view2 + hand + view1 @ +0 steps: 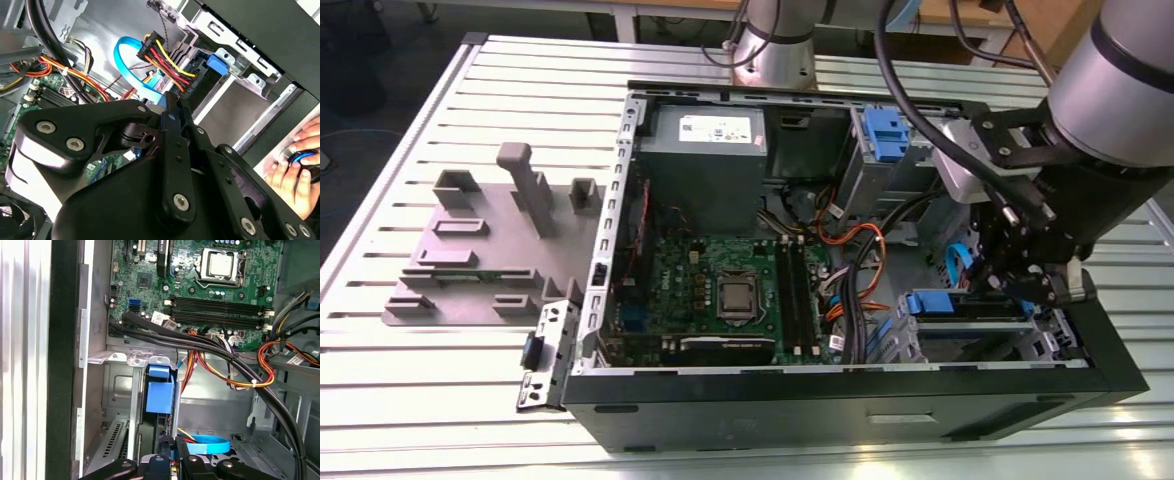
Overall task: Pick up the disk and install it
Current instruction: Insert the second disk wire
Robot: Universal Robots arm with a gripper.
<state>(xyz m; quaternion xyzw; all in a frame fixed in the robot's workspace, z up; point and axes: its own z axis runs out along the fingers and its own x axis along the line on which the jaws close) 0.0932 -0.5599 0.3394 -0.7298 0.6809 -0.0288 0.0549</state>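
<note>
The disk (933, 303) lies in the drive bay at the near corner of the open computer case (854, 395), on the exterior view's right; its blue carrier end faces the motherboard. In the first wrist view that blue end (160, 389) stands in the bay's slot. My gripper (1013, 288) reaches down into the case just beside and above the disk. In the second wrist view its fingers (176, 120) lie close together, and the gripper (170, 100) is not quite shut, most likely with something thin between them. The gripper (170, 444) sits right behind the blue end.
Power leads and a blue data cable (131, 59) hang close to the fingers. The motherboard (720, 290) and a grey power-supply box (707, 150) fill the case. A grey fixture (494, 240) stands on the slatted table. A person's hand (292, 165) rests outside the case.
</note>
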